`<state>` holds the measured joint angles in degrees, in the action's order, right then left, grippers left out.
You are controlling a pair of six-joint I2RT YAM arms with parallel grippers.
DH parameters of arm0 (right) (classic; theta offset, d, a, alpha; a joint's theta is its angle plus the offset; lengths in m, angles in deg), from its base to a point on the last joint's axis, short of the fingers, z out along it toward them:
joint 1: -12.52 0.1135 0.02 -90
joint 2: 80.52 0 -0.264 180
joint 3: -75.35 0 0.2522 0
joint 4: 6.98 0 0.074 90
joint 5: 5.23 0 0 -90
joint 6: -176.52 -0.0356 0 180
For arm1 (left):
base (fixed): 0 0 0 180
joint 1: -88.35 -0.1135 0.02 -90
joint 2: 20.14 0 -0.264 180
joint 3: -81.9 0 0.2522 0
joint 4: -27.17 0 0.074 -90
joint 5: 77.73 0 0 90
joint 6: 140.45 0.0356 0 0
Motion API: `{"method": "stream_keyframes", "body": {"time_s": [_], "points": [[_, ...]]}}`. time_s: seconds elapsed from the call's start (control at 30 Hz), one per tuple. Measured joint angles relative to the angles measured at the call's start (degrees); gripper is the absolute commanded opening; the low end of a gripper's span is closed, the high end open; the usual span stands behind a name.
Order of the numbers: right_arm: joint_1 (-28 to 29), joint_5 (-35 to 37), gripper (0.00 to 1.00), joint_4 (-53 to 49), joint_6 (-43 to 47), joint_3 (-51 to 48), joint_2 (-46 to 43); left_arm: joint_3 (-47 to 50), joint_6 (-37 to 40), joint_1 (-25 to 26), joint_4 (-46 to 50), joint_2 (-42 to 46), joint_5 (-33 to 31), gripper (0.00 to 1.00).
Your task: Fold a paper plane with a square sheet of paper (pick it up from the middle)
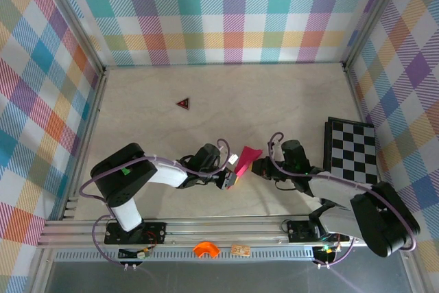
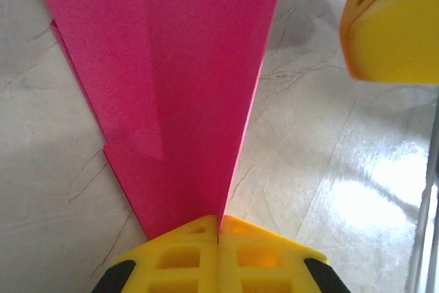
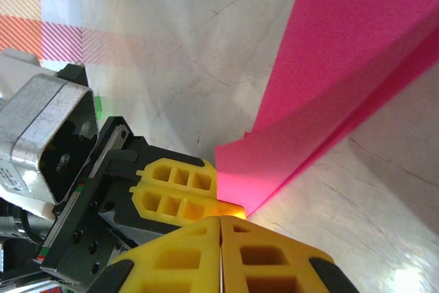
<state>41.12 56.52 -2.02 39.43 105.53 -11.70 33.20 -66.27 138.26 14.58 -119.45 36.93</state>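
Note:
The magenta-pink sheet of paper (image 1: 247, 156) is folded into a narrow, layered, tapering paper plane shape and is held off the table between the two arms. My left gripper (image 1: 230, 173) is shut on its narrow end; in the left wrist view the paper (image 2: 178, 87) fans out from the closed left gripper (image 2: 219, 221). My right gripper (image 1: 258, 167) is shut just to the right of the paper. Its closed tips (image 3: 221, 220) point at the paper (image 3: 343, 80) and at the left gripper's fingers (image 3: 175, 186), with no paper seen between the jaws. One right finger (image 2: 394, 22) shows beside the paper.
A black-and-white checkerboard (image 1: 351, 150) lies at the right of the table. A small dark red triangle (image 1: 182, 103) lies at the back left of centre. An orange piece (image 1: 205, 249) sits on the front rail. Checked walls (image 1: 226, 12) close in three sides.

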Motion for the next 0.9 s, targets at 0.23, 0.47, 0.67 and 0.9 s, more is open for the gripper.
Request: {"method": "stream_keyframes", "body": {"time_s": [0.23, 0.47, 0.67, 0.9], "points": [[0.0, -1.0, 0.08, 5.0, -0.5, 3.0, 8.4, -0.3, -3.9, -2.6, -1.2, -1.5, 5.7, 0.0], [0.0, -1.1, 0.07, 8.8, -1.9, 4.0, 14.6, -0.5, -7.5, -4.4, -3.1, -3.0, 10.1, 0.0], [0.0, -0.9, 0.07, 9.6, -2.0, 5.0, 16.9, -0.1, -9.8, -5.2, -4.9, -3.7, 11.8, 0.0], [-0.4, -0.9, 0.07, 10.2, -2.9, 5.9, 18.8, -0.2, -11.0, -5.5, -5.2, -4.0, 12.4, 0.0]]}}
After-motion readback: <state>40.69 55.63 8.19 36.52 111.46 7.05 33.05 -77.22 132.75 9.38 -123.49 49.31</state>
